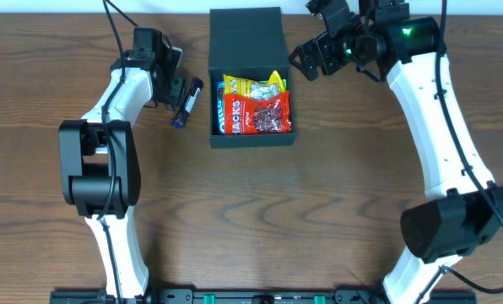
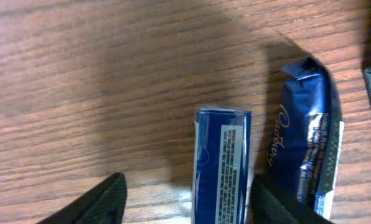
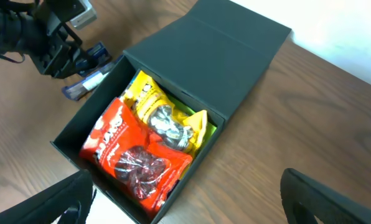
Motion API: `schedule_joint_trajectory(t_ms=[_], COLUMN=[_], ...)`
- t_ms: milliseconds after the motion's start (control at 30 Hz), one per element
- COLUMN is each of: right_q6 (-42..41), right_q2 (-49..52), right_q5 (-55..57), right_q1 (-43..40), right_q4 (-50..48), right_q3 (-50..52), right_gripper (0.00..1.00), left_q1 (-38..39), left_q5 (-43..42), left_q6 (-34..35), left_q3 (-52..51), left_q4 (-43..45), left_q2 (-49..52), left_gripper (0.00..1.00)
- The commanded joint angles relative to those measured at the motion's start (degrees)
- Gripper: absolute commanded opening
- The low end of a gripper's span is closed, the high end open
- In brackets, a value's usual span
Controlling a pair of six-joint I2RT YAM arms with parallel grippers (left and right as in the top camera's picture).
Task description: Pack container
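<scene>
The dark container (image 1: 216,101) sits at the table's top centre with its flip lid (image 1: 246,32) open behind it. Inside lie a red snack packet (image 1: 264,114), a yellow packet (image 1: 251,87) and a blue packet (image 1: 220,110). The right wrist view shows the container (image 3: 192,180) with the red packet (image 3: 132,162) and yellow packet (image 3: 164,115). Two blue bars (image 1: 184,103) lie on the table left of it. My left gripper (image 2: 188,199) is open around the flat blue bar (image 2: 221,162); a Cadbury-wrapped bar (image 2: 304,134) lies beside it. My right gripper (image 1: 306,59) is open and empty, right of the container.
The wooden table edge and white floor show at the top right of the right wrist view (image 3: 347,25). Both arm bases stand near the front edge.
</scene>
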State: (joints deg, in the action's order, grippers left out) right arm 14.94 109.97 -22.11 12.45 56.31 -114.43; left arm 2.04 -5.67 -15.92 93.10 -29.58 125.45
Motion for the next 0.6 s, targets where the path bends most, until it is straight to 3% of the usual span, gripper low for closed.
schedule_joint_trajectory(t_ms=[0, 33, 267, 567], right_q6=[-0.7, -0.7, -0.8, -3.1], right_q2=[0.0, 0.0, 0.0, -0.7], right_q5=[-0.4, -0.4, -0.4, -0.4], right_q1=[-0.3, -0.3, -1.1, -6.0], right_q4=[0.0, 0.0, 0.0, 0.3], right_q3=[-0.2, -0.2, -0.2, -0.2], right_gripper=[0.94, 0.93, 0.91, 0.92], left_q1=[-0.1, -0.1, -0.1, -0.1], left_q5=[-0.3, -0.3, -0.3, -0.3], left_q6=[-0.8, -0.8, -0.8, 2.1], left_q3=[1.1, 1.1, 1.1, 1.7], left_q4=[0.5, 0.6, 0.9, 1.0], left_q2=[0.7, 0.7, 0.7, -2.2], left_gripper=[0.53, 0.43, 0.09, 0.06])
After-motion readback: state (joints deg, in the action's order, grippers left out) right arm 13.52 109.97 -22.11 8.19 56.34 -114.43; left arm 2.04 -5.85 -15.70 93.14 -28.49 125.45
